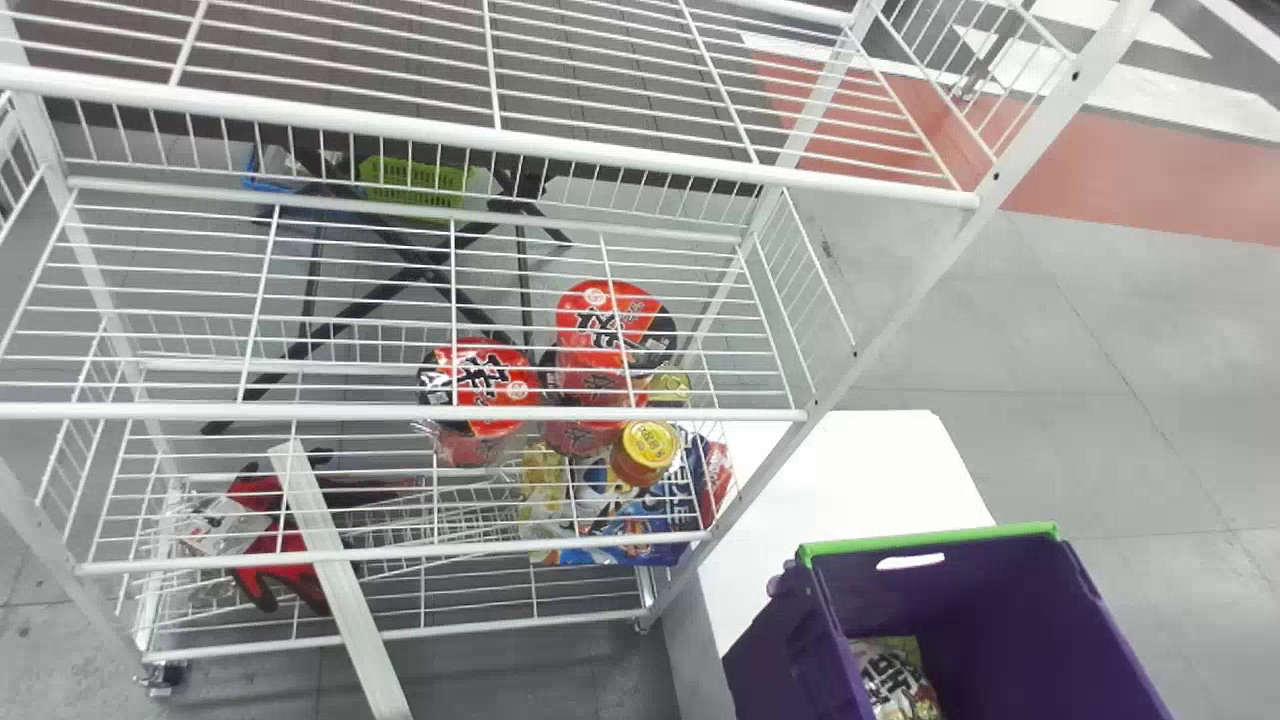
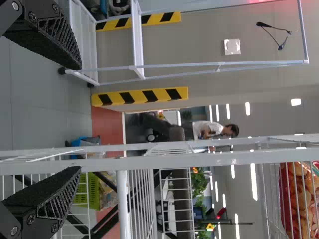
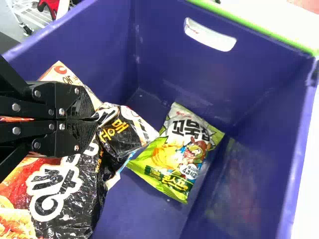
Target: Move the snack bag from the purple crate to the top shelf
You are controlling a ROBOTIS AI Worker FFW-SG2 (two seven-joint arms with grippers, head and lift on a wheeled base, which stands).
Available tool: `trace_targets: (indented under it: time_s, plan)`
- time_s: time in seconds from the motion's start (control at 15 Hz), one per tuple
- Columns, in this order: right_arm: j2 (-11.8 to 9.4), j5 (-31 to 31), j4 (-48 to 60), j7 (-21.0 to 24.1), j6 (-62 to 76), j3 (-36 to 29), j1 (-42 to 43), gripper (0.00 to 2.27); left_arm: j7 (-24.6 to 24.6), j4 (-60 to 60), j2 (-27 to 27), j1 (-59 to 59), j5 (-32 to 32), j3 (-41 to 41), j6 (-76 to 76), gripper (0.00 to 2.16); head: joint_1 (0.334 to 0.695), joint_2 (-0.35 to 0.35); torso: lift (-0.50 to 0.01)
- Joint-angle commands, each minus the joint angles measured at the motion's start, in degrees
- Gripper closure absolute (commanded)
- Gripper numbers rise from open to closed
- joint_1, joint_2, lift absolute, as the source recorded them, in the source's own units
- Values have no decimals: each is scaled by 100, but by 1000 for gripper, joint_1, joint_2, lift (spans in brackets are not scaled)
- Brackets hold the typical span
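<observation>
We see red packaged bowls (image 1: 464, 362) near a yellow-lidded jar (image 1: 648, 446), with a red glove (image 1: 286, 541) farther left. Behind, we spot a green basket (image 1: 412, 180); to the right, a white table (image 1: 868, 470). The left wrist view shows us yellow-and-black striped guards (image 2: 142, 96).

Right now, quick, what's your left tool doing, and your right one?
Left tool: open, holding nothing.
Right tool: closed on the black and orange snack bag.
</observation>
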State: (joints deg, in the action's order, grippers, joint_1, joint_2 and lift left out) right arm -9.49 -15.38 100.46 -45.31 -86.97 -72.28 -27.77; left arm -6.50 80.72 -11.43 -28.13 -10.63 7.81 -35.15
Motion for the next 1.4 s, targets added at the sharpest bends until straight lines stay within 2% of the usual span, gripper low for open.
trace_targets:
  time_s: [0.0,1.33]
  plan:
    - [-1,0,-9,-4,17,-32,0,2105,0,-21,0,18,0,-17,-5,100,695,-350,-302]
    - [-1,-26,44,-22,0,-49,-53,2105,0,14,9,-34,0,-78,-57,100,695,-350,-223]
